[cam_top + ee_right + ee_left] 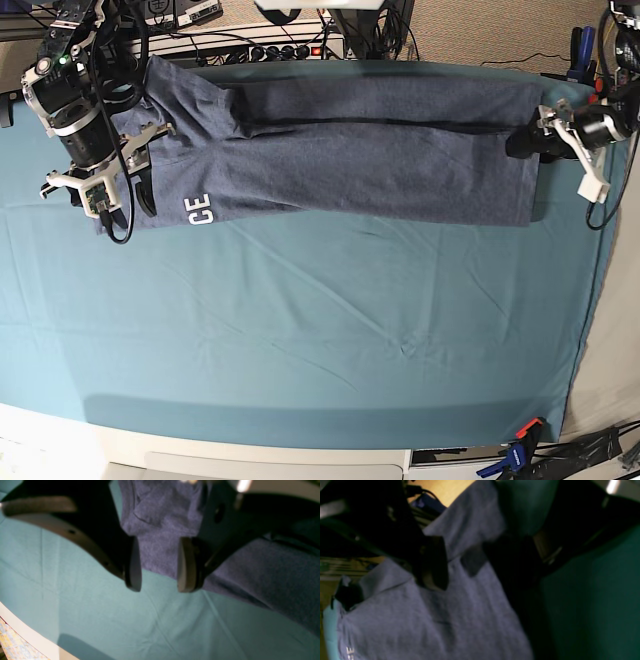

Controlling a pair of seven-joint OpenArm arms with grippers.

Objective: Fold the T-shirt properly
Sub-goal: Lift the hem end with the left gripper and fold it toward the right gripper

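Observation:
The slate-blue T-shirt [350,150] lies in a long band across the far part of the table, with white letters "CE" [203,210] near its left end. My right gripper [125,205] hovers at that left end. In the right wrist view the right gripper [158,580] is open, the T-shirt [160,542] edge showing behind the gap between its fingers. My left gripper [525,145] is at the shirt's right end. In the blurred left wrist view the left gripper [490,562] stands wide open, one finger [435,565] over the T-shirt [445,620], the other over the cloth.
A teal tablecloth [300,330] covers the table. Cables and a power strip [270,45] run along the far edge. A clamp [520,455] sits at the front right corner. The white table edge [25,632] shows in the right wrist view.

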